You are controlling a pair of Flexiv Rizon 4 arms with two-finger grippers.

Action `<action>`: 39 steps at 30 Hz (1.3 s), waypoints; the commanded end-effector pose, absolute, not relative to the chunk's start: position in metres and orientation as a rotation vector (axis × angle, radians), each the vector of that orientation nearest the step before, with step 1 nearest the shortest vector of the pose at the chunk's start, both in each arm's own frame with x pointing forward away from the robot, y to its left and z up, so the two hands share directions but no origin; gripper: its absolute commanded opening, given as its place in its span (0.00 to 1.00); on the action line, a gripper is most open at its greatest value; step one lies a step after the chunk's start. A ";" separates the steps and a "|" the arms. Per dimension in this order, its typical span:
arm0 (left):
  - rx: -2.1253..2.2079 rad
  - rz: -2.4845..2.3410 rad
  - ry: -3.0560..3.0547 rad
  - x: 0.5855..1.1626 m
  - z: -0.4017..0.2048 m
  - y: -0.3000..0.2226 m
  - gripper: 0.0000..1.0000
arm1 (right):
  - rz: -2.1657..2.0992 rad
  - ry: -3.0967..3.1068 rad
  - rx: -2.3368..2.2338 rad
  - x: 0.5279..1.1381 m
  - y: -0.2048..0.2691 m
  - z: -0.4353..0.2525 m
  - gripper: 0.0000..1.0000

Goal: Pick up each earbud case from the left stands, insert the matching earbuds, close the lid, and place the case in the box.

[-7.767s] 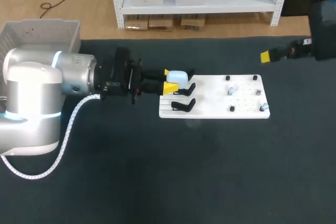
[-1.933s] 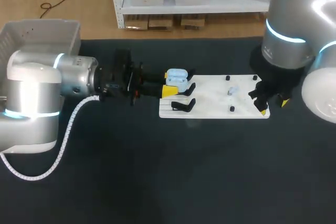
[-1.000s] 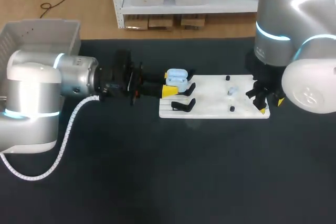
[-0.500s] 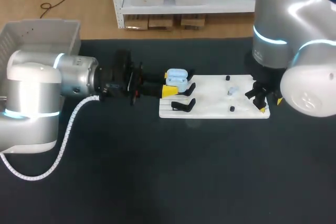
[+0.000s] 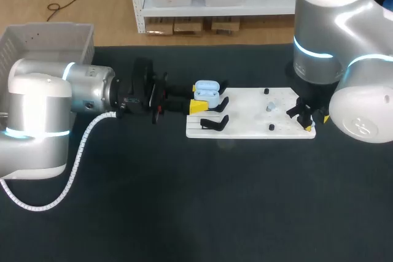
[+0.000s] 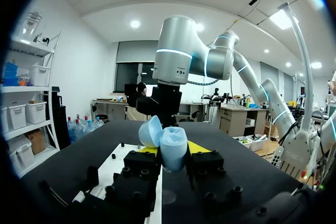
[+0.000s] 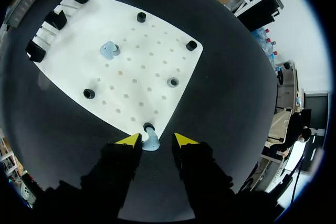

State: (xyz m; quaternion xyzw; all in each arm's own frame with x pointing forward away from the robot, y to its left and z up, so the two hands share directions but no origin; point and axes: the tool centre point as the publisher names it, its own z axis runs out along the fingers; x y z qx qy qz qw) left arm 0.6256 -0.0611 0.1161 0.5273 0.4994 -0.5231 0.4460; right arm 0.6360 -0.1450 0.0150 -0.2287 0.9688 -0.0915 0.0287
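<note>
My left gripper [image 5: 197, 97] is shut on a light blue earbud case [image 5: 206, 89] with its lid open, held just above the black stands [image 5: 215, 123]. In the left wrist view the case [image 6: 172, 149] sits between the yellow tips of the left gripper [image 6: 172, 153], with the lid [image 6: 149, 131] tipped back. My right gripper [image 7: 156, 140] is open, pointing down at the white board's near right corner. A pale blue earbud [image 7: 151, 141] stands between its fingers, with a gap on one side. A second earbud [image 7: 109, 51] stands mid-board. From above, the right gripper [image 5: 311, 121] hides the corner earbud.
The white pegboard [image 5: 245, 128] carries several black pegs [image 7: 172, 82] and the second earbud [image 5: 270, 107]. A grey box [image 5: 43, 41] stands at the table's far left. The dark table spreads out in front of the board.
The right gripper's fingers have drawn closer together around the corner earbud, and the right arm has shifted slightly. The left arm and the case have not moved.
</note>
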 end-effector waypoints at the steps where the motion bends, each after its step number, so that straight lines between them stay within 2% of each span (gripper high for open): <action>1: 1.305 -1.296 1.234 0.626 0.115 -0.061 0.00 | -0.290 2.976 -0.701 0.634 -0.145 0.013 0.35; 7: 1.305 -1.296 1.234 0.626 0.115 -0.061 0.00 | -0.292 2.976 -0.702 0.634 -0.144 0.011 0.31; 11: 1.305 -1.296 1.234 0.626 0.115 -0.061 0.00 | -0.292 2.980 -0.700 0.634 -0.144 0.011 0.23; 12: 1.305 -1.296 1.234 0.626 0.115 -0.061 0.00 | -0.292 2.981 -0.700 0.634 -0.144 0.011 0.18; 14: 1.305 -1.296 1.234 0.626 0.115 -0.061 0.00 | -0.293 2.981 -0.700 0.634 -0.144 0.011 0.00; 26: 1.305 -1.296 1.234 0.626 0.115 -0.061 0.00 | -0.341 2.988 -0.677 0.622 -0.136 0.032 0.00; 33: 1.305 -1.296 1.234 0.626 0.115 -0.061 0.00 | -0.345 3.023 -0.501 0.614 -0.123 0.077 0.00; 39: 1.305 -1.296 1.234 0.626 0.115 -0.061 0.00 | -0.260 3.052 -0.375 0.607 -0.092 0.122 0.00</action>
